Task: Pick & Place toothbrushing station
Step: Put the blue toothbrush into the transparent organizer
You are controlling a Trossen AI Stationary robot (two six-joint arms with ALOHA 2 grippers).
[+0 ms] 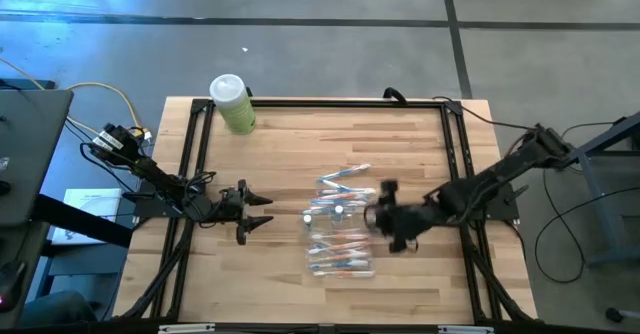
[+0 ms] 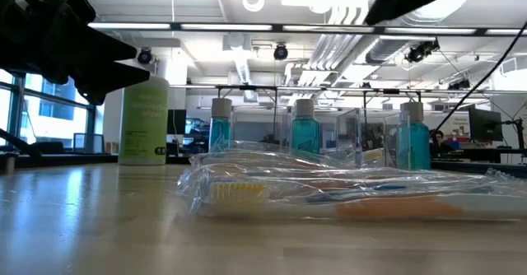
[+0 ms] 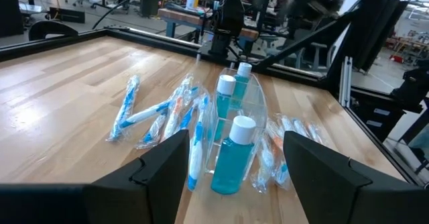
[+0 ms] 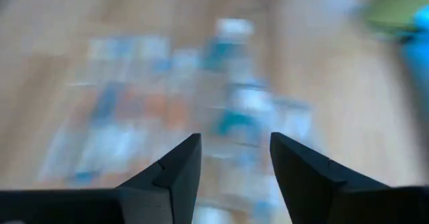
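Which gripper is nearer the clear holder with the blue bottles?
Right. The right gripper is just beside the clear holder, on its right; the left gripper waits farther off, on its left.

Wrapped toothbrushes (image 1: 340, 244) lie scattered mid-table around a clear holder (image 3: 242, 133) standing upright with three white-capped blue bottles (image 3: 232, 155).

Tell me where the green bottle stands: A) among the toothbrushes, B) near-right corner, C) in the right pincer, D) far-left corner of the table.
D: the high view shows the green bottle upright at the table's far-left corner, apart from the toothbrushes and both pincers.
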